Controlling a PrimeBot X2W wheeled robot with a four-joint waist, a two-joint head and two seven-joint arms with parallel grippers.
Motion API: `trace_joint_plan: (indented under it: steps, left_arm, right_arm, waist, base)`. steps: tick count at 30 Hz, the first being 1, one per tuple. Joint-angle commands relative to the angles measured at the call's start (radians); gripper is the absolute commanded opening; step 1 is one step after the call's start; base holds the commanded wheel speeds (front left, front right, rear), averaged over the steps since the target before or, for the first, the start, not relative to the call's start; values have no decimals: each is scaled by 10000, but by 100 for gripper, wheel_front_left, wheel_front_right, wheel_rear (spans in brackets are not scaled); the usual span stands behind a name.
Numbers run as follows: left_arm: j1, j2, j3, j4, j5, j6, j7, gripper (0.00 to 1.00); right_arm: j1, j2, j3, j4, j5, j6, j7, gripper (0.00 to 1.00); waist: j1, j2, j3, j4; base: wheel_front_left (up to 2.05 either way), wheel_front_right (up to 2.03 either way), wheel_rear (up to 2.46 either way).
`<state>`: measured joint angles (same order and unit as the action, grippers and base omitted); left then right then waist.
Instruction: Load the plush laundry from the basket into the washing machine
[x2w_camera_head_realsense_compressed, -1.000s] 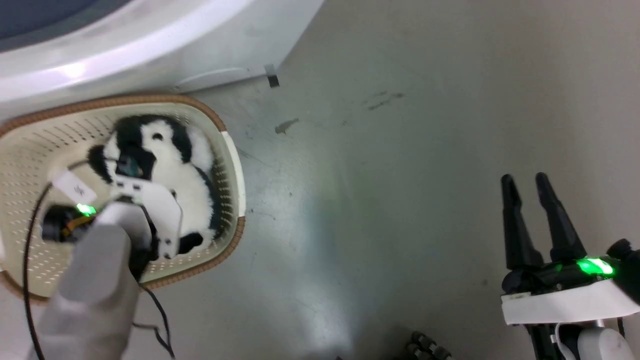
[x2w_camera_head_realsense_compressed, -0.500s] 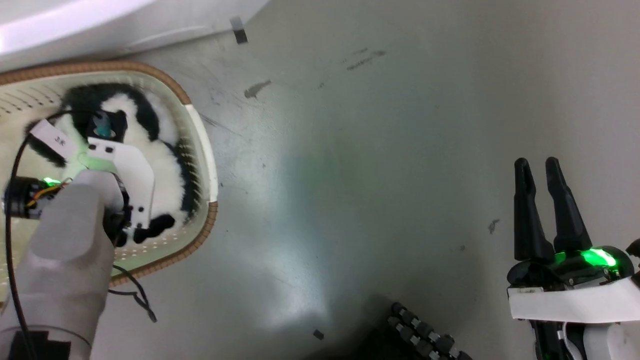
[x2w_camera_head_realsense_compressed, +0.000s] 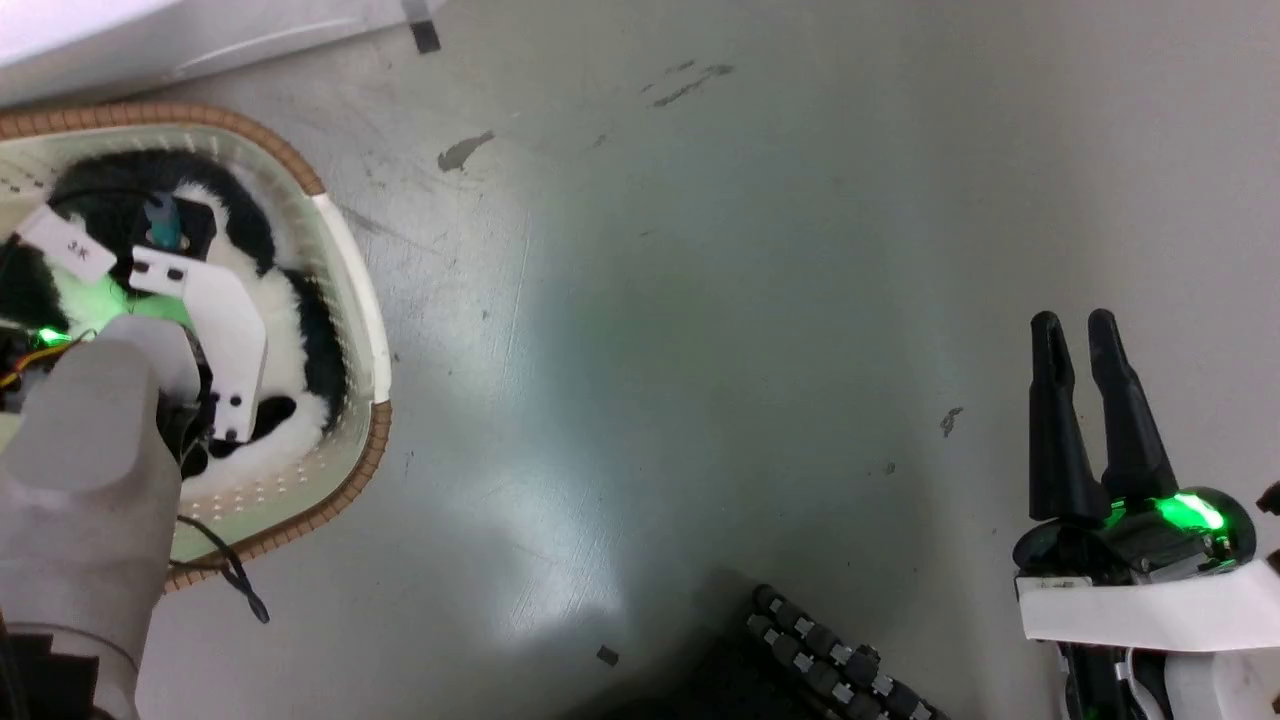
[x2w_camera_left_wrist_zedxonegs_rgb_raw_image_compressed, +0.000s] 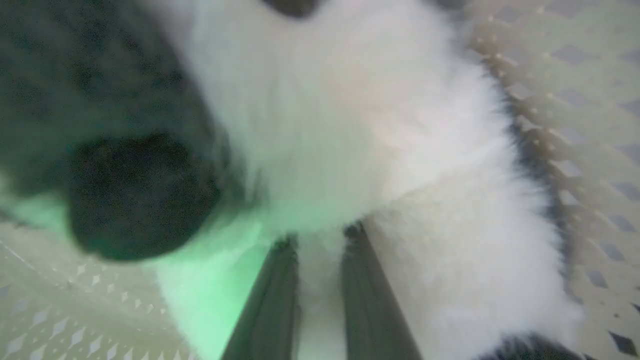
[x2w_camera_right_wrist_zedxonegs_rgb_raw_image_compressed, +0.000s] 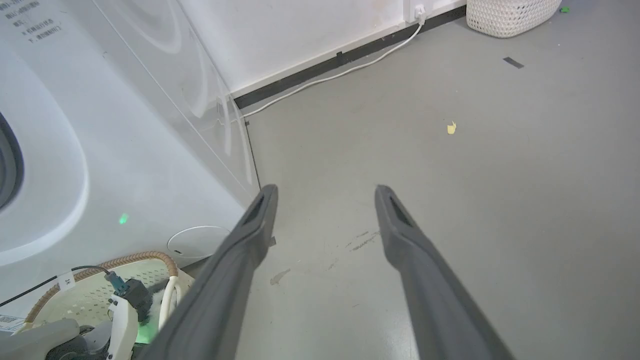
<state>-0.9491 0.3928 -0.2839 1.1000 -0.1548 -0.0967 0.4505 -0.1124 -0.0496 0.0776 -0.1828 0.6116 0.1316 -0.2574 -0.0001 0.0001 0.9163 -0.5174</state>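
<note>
The panda plush (x2w_camera_head_realsense_compressed: 300, 300) lies in the cream basket (x2w_camera_head_realsense_compressed: 350, 270) with the brown rim, at the left of the head view. My left arm (x2w_camera_head_realsense_compressed: 90, 450) reaches down into the basket. In the left wrist view my left gripper (x2w_camera_left_wrist_zedxonegs_rgb_raw_image_compressed: 320, 235) presses into the panda's white fur (x2w_camera_left_wrist_zedxonegs_rgb_raw_image_compressed: 380, 115), its two fingers close together with fur pinched between them. A black patch (x2w_camera_left_wrist_zedxonegs_rgb_raw_image_compressed: 140, 195) of the plush lies to their left. My right gripper (x2w_camera_head_realsense_compressed: 1072, 325) hangs open over bare floor at the lower right, holding nothing. The white washing machine (x2w_camera_right_wrist_zedxonegs_rgb_raw_image_compressed: 100, 125) stands just behind the basket (x2w_camera_right_wrist_zedxonegs_rgb_raw_image_compressed: 90, 295).
Grey floor (x2w_camera_head_realsense_compressed: 700, 300) spreads between the basket and my right gripper. A black ribbed part (x2w_camera_head_realsense_compressed: 840, 660) shows at the bottom edge. In the right wrist view a white cable (x2w_camera_right_wrist_zedxonegs_rgb_raw_image_compressed: 325, 77) runs along the wall, and a white woven basket (x2w_camera_right_wrist_zedxonegs_rgb_raw_image_compressed: 510, 15) stands at the far corner.
The head camera has moved, so the basket and washer sit further left and up. My left gripper stays down on the panda in the basket. The right gripper remains open.
</note>
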Motion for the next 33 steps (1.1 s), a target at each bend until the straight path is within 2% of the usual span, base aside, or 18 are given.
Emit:
trace_joint_plan:
  steps: [1, 3, 10, 13, 14, 21, 29, 33]
  left_arm:
    - [579, 10, -72, 357, -69, 11, 5, 0]
    - [653, 8, -6, 349, -170, 71, -198, 0]
    - [1384, -36, 591, 223, -907, 314, -1940, 0]
    - [1671, -435, 673, 165, -1128, 272, -2749, 0]
    - [1877, -691, 716, 238, -1276, 214, -3200, 0]
    - [2520, -1563, 723, 522, -1746, -119, -4662, 0]
    - [3300, -2151, 342, 535, -1915, -301, -6398, 0]
    - [3687, -2299, 191, 137, -2028, -327, -6935, 0]
  right_arm:
    - [-214, -6, -44, 9, -62, -9, -44, 100]
    - [-280, -6, -98, 48, -103, -9, -44, 100]
    - [-721, -6, 3, 347, -571, -9, -44, 100]
    - [-636, -6, -380, 454, -497, -9, -44, 100]
    - [-628, -6, -488, 458, -777, -9, -44, 100]
    - [-338, -6, -857, 407, -1788, -9, -44, 100]
    - [242, -6, -1182, 396, -2413, -9, -44, 100]
    - [522, -6, -1254, 404, -2579, -9, -44, 100]
  waist:
    - [1, -1, -151, -68]
    - [1, -1, -333, -134]
    - [1, -1, -1852, -405]
    - [1, -1, -2562, 88]
    - [1, -1, -3047, 387]
    - [1, -1, -4578, 1325]
    - [1, -1, -6006, 2111]
    - [1, -1, -6495, 2393]
  base:
    - [0, 0, 0]
    - [0, 0, 0]
    - [0, 0, 0]
    - [0, 0, 0]
    - [0, 0, 0]
    - [0, 0, 0]
    - [0, 0, 0]
    - [0, 0, 0]
